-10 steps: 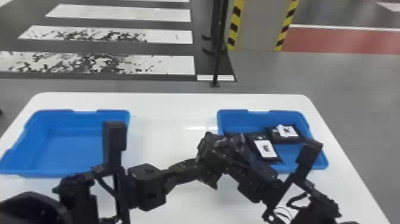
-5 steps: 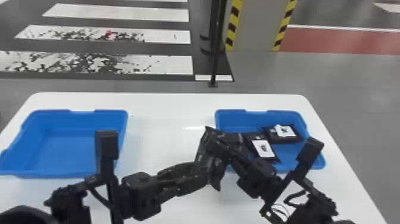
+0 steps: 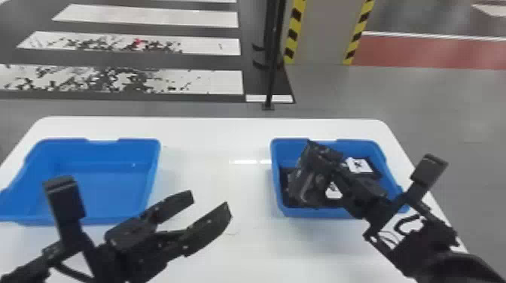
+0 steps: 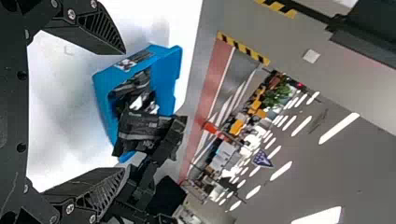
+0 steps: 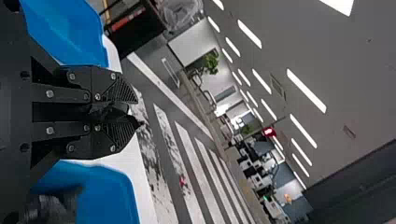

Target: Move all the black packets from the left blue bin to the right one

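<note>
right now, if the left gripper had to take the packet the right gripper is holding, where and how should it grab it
Probably by the loose lower part of the black packet, coming from the robot's left: it hangs at the right blue bin with its top in the right gripper, and its free side faces the open left gripper.

On the white table (image 3: 211, 131), the left bin (image 3: 101, 193) and right bin (image 3: 320, 212) are solid blue. At the table's right, black packets (image 3: 307, 186) have white labels with black marks. Beyond the table: white stripes (image 3: 162, 18), some speckled black; a grey pillar (image 3: 323, 30) edged in yellow-and-black stripes; a red band (image 3: 425, 52).
</note>
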`<control>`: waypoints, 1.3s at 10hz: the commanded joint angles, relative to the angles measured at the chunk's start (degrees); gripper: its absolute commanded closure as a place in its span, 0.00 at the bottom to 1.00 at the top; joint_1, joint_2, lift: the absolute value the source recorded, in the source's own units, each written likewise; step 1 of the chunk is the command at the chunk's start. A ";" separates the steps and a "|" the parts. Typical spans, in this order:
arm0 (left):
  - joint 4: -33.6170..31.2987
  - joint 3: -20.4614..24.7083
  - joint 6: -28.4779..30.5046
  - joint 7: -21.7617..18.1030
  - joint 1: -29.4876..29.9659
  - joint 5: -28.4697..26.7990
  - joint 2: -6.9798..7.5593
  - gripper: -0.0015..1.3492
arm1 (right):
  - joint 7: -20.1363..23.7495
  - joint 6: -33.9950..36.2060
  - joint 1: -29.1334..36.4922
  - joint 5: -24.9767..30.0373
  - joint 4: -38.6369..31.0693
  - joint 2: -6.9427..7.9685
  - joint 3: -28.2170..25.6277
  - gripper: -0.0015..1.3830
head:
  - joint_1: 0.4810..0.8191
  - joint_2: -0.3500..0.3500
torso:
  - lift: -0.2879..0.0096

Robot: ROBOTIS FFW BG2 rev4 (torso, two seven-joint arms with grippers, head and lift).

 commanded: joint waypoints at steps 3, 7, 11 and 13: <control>-1.29 6.35 -12.25 0.00 5.69 0.10 -2.79 0.10 | -0.14 0.57 -10.62 6.47 13.23 -2.66 -3.55 0.93 | 0.63 0.30 | 0.50; -1.29 7.49 -15.91 0.09 6.95 0.67 -3.84 0.10 | -1.54 0.57 -10.62 10.58 15.91 -2.48 -6.97 0.19 | 0.63 0.28 | 0.50; -1.43 14.92 -23.08 1.50 13.70 -6.53 -7.33 0.11 | -5.15 -9.00 9.63 16.41 -3.22 2.44 -7.32 0.09 | 0.63 0.33 | 0.50; -1.71 17.55 -27.30 2.81 17.92 -11.78 -7.33 0.11 | -5.59 -12.79 19.19 21.32 -12.22 4.90 -7.20 0.09 | 0.63 0.44 | 0.50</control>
